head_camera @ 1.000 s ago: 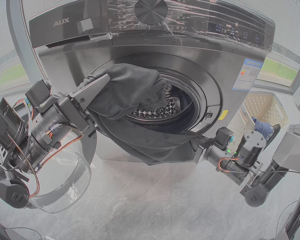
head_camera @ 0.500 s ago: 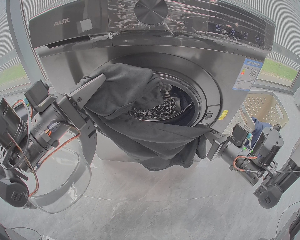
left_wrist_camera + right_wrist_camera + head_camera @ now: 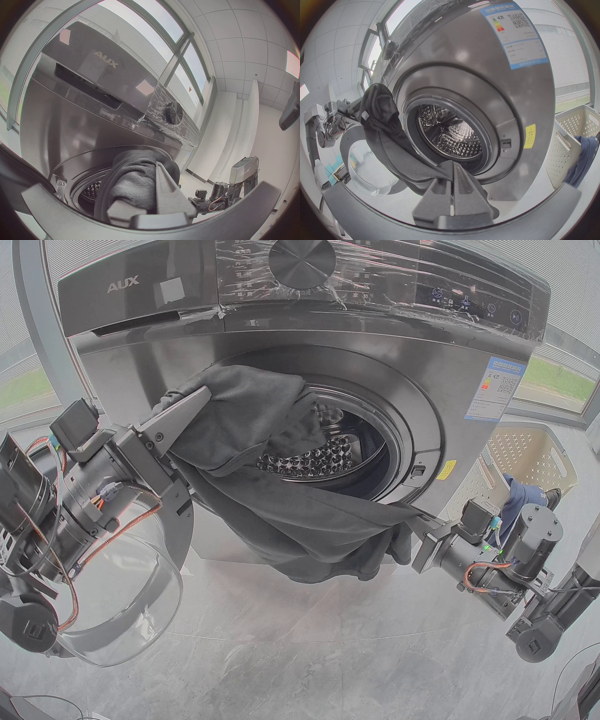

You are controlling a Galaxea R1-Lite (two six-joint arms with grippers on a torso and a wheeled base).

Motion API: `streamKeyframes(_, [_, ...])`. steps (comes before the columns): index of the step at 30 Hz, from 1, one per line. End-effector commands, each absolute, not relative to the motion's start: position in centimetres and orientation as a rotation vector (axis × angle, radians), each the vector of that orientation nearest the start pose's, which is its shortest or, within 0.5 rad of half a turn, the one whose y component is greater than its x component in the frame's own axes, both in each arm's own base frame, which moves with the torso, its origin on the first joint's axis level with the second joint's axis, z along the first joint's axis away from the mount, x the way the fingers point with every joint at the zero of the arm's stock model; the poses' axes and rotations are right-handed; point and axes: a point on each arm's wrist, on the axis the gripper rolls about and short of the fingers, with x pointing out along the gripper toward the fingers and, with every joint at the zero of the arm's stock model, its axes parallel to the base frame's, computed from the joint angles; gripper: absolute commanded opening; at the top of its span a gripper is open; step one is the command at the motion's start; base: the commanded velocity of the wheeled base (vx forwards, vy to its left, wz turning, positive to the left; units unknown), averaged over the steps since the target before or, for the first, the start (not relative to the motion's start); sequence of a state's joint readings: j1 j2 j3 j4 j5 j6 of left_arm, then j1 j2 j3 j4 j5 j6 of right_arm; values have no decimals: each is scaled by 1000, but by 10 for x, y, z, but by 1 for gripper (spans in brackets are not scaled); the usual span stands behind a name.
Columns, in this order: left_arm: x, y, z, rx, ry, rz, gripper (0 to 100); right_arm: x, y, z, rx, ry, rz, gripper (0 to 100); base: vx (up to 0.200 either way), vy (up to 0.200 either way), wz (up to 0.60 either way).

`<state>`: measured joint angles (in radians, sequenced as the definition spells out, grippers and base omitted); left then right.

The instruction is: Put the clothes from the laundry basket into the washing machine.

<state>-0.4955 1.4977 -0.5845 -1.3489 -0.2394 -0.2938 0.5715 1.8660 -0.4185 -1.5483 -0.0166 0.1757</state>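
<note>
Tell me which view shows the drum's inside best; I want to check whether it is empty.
The right wrist view: the drum shows nearly whole through the open port, perforated wall plain. In the head view the dark garment covers its upper left part. In the left wrist view a sliver shows beside the garment.

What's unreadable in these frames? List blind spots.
1. Laundry basket contents: head view, the right arm blocks its lower part; right wrist view, the edge cuts it off. A blue garment shows at its rim.
2. Drum load: head view, the dark garment covers part of it; right wrist view, garment and right gripper hide the lower front.
</note>
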Motion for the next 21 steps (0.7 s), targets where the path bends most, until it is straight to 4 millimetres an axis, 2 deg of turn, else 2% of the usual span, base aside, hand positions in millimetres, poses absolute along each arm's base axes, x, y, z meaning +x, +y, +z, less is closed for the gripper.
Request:
streamKeyframes(1, [207, -118, 251, -333, -335, -784, 0, 254, 165, 105, 189, 40, 564, 0, 0, 0, 0])
streamKeyframes(8, [207, -119, 253, -333, -346, -786, 0, 291, 186, 55, 158, 124, 548, 0, 0, 0, 0])
streamKeyframes(14, [206, -120, 252, -332, -341, -790, 0, 303, 198, 43, 151, 121, 558, 0, 0, 0, 0])
streamKeyframes(15, [206, -120, 253, -333, -344, -791, 0, 305, 201, 40, 148, 121, 559, 100, 0, 0, 0])
streamKeyframes(21, [207, -120, 253, -334, -343, -787, 0, 302, 205, 26, 116, 159, 570, 100, 0, 0, 0])
